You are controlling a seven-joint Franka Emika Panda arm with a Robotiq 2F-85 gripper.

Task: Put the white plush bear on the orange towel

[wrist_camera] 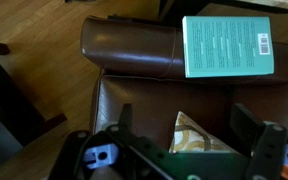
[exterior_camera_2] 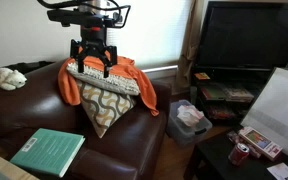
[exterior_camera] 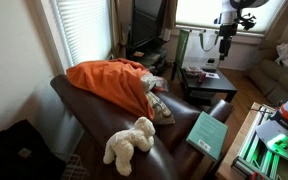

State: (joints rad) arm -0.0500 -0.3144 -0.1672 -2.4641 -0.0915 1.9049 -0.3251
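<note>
The white plush bear [exterior_camera: 130, 143] lies on the brown leather couch's backrest; it also shows at the far left end of the couch in an exterior view [exterior_camera_2: 6, 77]. The orange towel [exterior_camera: 109, 80] is draped over the other end of the couch [exterior_camera_2: 129, 72]. My gripper [exterior_camera_2: 92, 62] is open and empty. It hangs above the towel and a patterned pillow [exterior_camera_2: 104, 103], well away from the bear. In the wrist view the open fingers [wrist_camera: 184, 115] frame the pillow's corner [wrist_camera: 197, 135]. The bear is out of the wrist view.
A green book [exterior_camera_2: 49, 150] lies on the couch armrest [wrist_camera: 134, 45] and shows in the wrist view too [wrist_camera: 229, 45]. A TV [exterior_camera_2: 249, 40], a black side table with small items [exterior_camera_2: 246, 148] and a basket [exterior_camera_2: 189, 118] stand beside the couch. Window blinds [exterior_camera: 84, 25] are behind it.
</note>
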